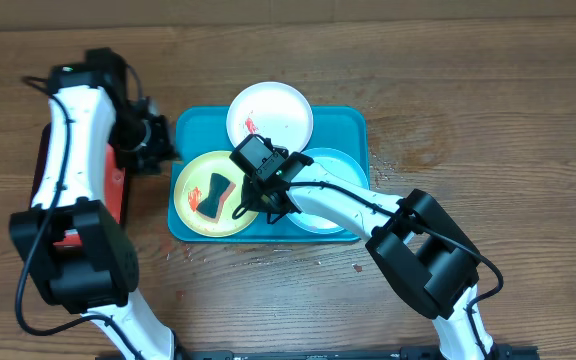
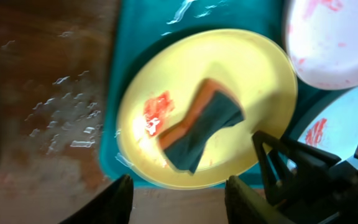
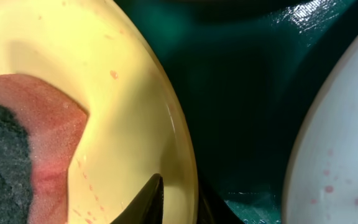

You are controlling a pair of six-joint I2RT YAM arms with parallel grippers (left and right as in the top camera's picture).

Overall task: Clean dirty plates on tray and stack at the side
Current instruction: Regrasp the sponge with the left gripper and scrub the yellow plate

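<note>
Three smeared plates point(image 1: 278, 110) on tray point(image 1: 353, 125) — yellow plate point(image 1: 193, 175) bears sponge point(image 1: 215, 193), rim between right tool's closing fingers; left tool point(image 2: 182, 196) agape, empty.

readable text: none in any of the three views.
white plate point(image 1: 278, 115): plain surface with red smears, no print.
yellow-green plate point(image 1: 193, 175): no lettering or maker's mark shows.
light blue plate point(image 1: 336, 165): no lettering shows.
teal tray point(image 1: 353, 125): no brand or label on its rim.
sponge point(image 1: 213, 195): no print.
counter point(image 1: 468, 100): wood grain only, no signs or numbers.
</note>
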